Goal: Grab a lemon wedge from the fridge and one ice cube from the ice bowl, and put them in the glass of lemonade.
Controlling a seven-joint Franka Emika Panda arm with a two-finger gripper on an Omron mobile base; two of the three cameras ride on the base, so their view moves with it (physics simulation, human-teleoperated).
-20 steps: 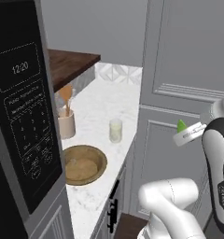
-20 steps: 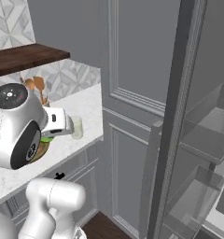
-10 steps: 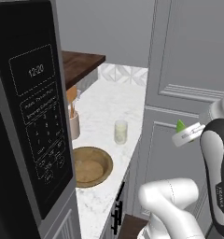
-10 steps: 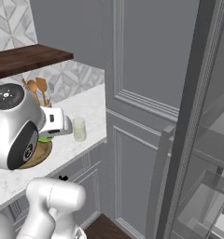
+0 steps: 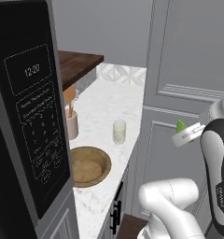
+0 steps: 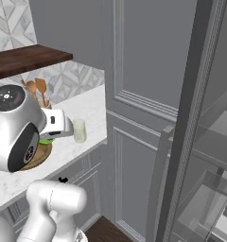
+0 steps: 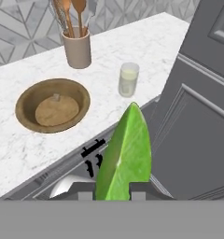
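1. Since a second ago my base has rolled on: both base views have slid, the black microwave [image 5: 25,116] now looms larger on the left, and the counter items sit further right in frame. The arm's pose looks unchanged.
2. My two-finger gripper [image 7: 111,190] is narrowed onto the small yellow-green pointed lemon wedge [image 7: 124,154]; a dark fingertip sits on each side of its base, tip pointing away from the hand. The wedge's green tip [image 5: 180,125] also pokes out past the hand in the left base view, in front of the grey panelled door [image 5: 188,70].
3. Held wedge is in the air, off the counter edge, well apart from the glass.
4. One small clear glass of pale lemonade [image 7: 128,80] stands upright on the white marble counter [image 7: 146,42].
5. One wide golden-brown wooden bowl [image 7: 53,104] sits near the glass; I can make out an ice cube in it.
6. One beige cup of wooden utensils [image 7: 76,44] stands behind the bowl.
7. One dark wood shelf [image 6: 25,59] above the counter.
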